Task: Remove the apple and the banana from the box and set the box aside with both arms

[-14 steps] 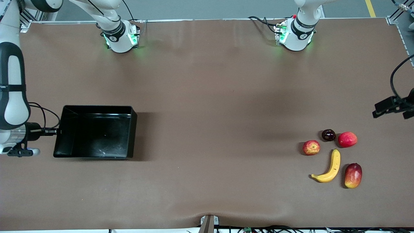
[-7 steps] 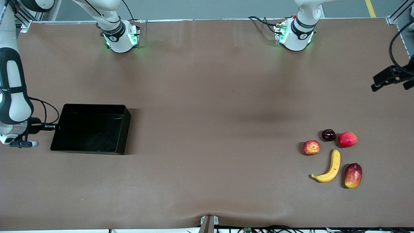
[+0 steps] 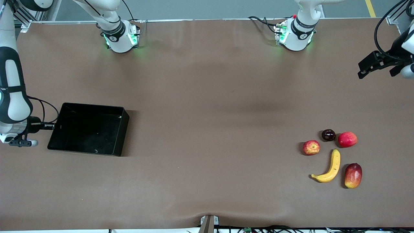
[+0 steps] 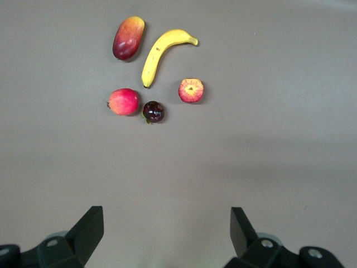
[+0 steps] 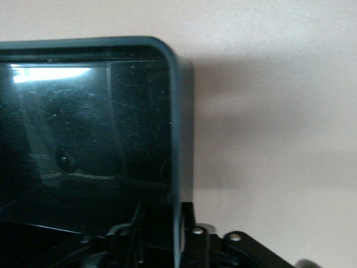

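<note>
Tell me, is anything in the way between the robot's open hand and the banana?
Nothing visible is. The left gripper hangs open over bare table at the left arm's end, and the two fruits on the table between it and the banana lie well below it.

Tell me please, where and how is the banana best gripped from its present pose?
Grip the banana probably at its thick middle, coming straight down from above with the fingers across its narrow width. It lies flat and curved on the table, its ends taper, and the mango lies close beside it, so a side approach looks crowded. The open left gripper is on that end.
</note>
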Motion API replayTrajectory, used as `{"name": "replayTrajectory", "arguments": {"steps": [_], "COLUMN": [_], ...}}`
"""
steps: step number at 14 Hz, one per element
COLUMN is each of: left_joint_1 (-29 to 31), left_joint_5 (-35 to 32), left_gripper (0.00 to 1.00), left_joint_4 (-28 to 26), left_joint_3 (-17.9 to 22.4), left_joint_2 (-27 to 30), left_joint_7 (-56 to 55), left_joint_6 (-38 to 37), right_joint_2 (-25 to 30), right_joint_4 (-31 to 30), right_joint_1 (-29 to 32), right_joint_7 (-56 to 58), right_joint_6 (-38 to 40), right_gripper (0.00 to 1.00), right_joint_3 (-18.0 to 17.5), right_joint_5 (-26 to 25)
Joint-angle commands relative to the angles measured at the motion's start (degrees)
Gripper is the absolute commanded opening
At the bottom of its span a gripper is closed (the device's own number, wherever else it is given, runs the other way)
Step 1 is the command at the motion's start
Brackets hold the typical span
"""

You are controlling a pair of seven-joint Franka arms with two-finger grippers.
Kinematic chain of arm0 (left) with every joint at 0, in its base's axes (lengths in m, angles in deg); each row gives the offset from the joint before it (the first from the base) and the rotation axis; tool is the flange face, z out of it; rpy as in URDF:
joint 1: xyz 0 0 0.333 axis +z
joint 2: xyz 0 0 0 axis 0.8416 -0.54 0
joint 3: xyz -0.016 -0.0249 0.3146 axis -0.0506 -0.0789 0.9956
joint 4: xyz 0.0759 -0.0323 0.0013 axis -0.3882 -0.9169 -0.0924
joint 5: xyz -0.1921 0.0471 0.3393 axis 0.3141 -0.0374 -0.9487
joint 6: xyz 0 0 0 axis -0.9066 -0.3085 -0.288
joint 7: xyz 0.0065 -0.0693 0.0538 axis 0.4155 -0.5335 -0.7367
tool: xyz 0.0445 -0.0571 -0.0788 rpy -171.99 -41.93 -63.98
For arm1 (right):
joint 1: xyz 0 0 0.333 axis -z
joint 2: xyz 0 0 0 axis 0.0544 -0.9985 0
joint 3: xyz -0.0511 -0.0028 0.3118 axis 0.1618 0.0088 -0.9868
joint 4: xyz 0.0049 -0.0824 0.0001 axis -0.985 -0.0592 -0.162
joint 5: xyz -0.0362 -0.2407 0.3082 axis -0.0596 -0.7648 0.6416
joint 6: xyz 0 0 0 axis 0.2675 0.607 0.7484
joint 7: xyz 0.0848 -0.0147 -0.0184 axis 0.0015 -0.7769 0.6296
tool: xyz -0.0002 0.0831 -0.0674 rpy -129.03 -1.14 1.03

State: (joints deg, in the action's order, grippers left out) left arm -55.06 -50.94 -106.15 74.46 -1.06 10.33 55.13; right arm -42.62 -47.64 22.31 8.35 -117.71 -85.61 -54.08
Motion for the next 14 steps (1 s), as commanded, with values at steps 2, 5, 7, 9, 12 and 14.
{"name": "replayTrajectory", "arguments": {"steps": [2, 5, 7, 9, 12, 14], "left_joint_1": [0.03, -0.15, -0.15, 0.03, 1.25, 1.09], "left_joint_5": [1.2, 1.2, 1.03, 0.59, 0.84, 1.11], "left_gripper": [1.0, 1.0, 1.0, 1.0, 1.0, 1.0], "left_joint_4": [-1.6, -0.99, -0.29, 0.16, -0.37, -0.37], "left_joint_3": [0.75, 0.66, 0.66, 0.75, 0.75, 0.66], "left_joint_2": [1.4, 0.88, 0.79, -0.09, -0.18, -0.53], "left_joint_7": [-0.36, -0.36, -1.58, -2.82, -1.86, -1.77], "left_joint_6": [0.98, 1.07, 1.07, 0.89, 0.37, 0.36], "right_joint_2": [-0.37, -0.37, -0.11, 0.5, 0.77, 1.21], "right_joint_4": [4.12, 10.37, 15.2, 20.57, 27.34, 29.2], "right_joint_1": [-0.56, -2.05, -2.14, -2.49, -4.67, -7.4], "right_joint_7": [0.61, 0.35, -0.17, -0.7, -0.7, -0.79], "right_joint_6": [0.17, 1.49, 4.03, 6.67, 9.76, 11.32], "right_gripper": [1.0, 1.0, 1.0, 1.0, 1.0, 1.0], "right_joint_3": [-0.47, -0.56, -0.38, -0.47, -0.65, -0.38], "right_joint_5": [-0.58, -1.11, -1.2, -1.29, -1.28, -1.63]}}
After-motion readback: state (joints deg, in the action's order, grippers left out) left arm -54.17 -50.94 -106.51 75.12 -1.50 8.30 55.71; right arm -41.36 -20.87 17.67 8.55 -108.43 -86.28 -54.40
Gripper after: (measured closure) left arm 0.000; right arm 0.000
